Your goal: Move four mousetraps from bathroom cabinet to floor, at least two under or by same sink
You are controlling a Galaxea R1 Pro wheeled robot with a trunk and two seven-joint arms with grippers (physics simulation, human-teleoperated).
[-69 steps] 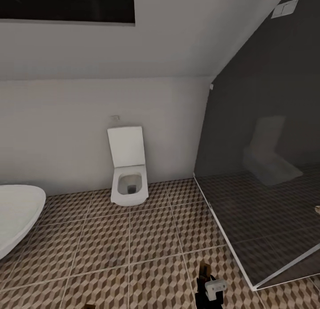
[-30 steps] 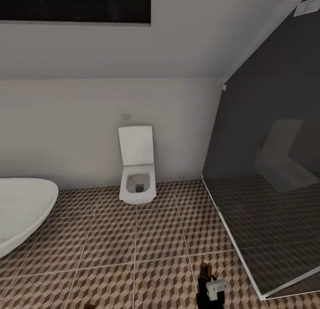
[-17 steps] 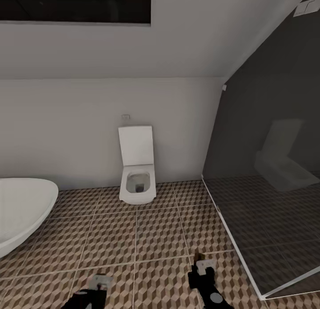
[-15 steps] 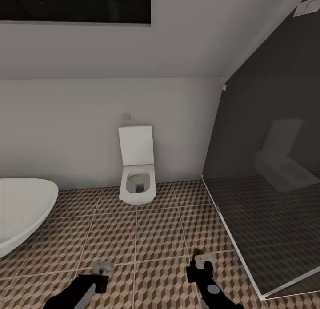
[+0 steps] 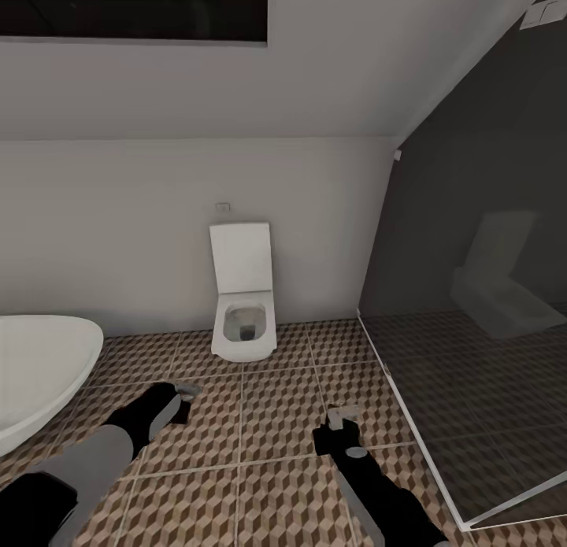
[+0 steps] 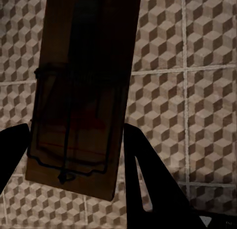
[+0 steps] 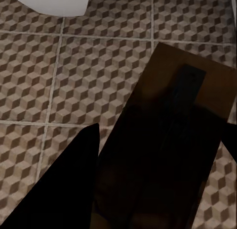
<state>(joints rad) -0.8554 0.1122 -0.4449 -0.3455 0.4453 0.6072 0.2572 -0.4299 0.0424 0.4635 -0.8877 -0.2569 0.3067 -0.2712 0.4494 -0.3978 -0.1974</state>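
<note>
- Wooden and flat, a small rectangular mousetrap with dark wire parts and a faint reddish patch (image 6: 81, 95) sits gripped between the two dark fingers of the left gripper (image 6: 74, 155), hanging above the cube-patterned brown, beige and white tiled bathroom floor (image 6: 197, 105).
- A second flat brown wooden mousetrap with a dark bar on its face (image 7: 173, 150) is pinched in the right gripper (image 7: 163, 189), also above the tiles.
- From the head view, the left gripper (image 5: 185, 391) and right gripper (image 5: 344, 415) both reach forward low over the floor (image 5: 276, 405), well apart from each other.
- Further off, a white oval bathtub (image 5: 39, 374) stands to the left, a white square wall-hung toilet (image 5: 244, 311) against the far white wall, and a dark glass shower screen (image 5: 472, 334) to the right.
- Risk, as a judgement: no sink is in view here, so traps released on this spot may land far from the sink the task requires. A drop from height could also flip a board.
- Hard to make out: both traps are in deep shadow. From the head view the boards are too small to distinguish. The arms are cut off at the frame's lower edge.
</note>
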